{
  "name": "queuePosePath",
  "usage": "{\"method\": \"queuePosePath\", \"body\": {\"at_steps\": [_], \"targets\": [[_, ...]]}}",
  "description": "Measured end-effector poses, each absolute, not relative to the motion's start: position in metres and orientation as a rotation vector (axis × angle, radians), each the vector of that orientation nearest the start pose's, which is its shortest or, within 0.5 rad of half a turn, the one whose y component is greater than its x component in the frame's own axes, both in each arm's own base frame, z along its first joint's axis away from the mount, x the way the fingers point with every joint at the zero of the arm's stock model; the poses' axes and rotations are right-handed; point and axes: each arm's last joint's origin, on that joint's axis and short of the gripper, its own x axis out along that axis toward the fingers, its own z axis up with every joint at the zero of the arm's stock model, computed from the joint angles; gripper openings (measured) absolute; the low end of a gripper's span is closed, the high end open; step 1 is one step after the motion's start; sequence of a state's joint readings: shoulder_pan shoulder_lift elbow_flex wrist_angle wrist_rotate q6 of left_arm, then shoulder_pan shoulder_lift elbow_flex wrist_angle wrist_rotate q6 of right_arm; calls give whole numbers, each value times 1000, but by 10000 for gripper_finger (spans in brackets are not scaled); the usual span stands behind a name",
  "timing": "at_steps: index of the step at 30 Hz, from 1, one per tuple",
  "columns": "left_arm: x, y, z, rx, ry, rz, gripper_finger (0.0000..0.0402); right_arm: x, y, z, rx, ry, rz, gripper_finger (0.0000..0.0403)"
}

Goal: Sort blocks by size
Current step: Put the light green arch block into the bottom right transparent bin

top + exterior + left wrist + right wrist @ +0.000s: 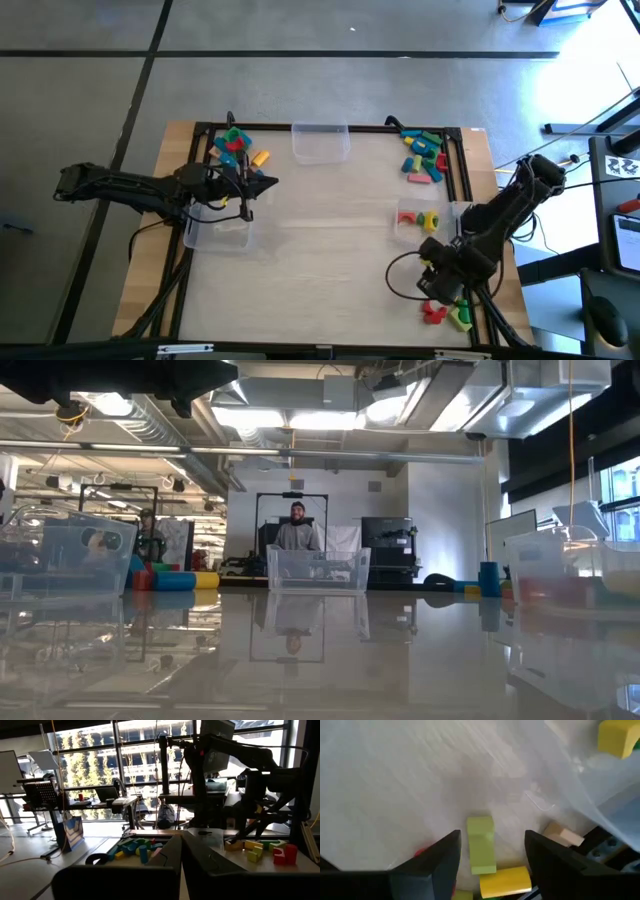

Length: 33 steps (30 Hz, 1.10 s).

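The middle of the table (320,270) is wide open whitish sheet, with everything pushed out toward the edges. Three clear bins show from above: one at the far edge (321,141), one by the left gripper (262,183) and one on the right (418,222) holding a pink and a yellow block. The blocks sit in a far-left pile (236,146), a far-right pile (423,156) and a small near-right cluster (447,314). The right gripper (492,847) hangs over that cluster with fingers spread, holding nothing, a light green block (481,845) lying between them beside a yellow one (505,881). The left gripper is fully closed and looks empty.
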State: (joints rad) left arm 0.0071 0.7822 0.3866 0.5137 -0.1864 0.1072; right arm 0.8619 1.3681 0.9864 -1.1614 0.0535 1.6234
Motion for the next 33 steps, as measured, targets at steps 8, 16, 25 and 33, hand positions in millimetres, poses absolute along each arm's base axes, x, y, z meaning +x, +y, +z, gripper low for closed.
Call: {"method": "queuePosePath", "body": {"at_steps": [8, 16, 25, 33], "targets": [[177, 7, 262, 113, -108, 200, 4, 141, 170, 206, 682, 1456, -554, 278], [177, 7, 262, 116, -107, 201, 4, 135, 165, 180, 667, 1503, -576, 284], [177, 7, 262, 117, -105, 200, 4, 134, 163, 162, 712, 1490, -521, 285], [177, 7, 262, 116, -105, 201, 4, 131, 161, 152, 731, 1512, -510, 285]]}}
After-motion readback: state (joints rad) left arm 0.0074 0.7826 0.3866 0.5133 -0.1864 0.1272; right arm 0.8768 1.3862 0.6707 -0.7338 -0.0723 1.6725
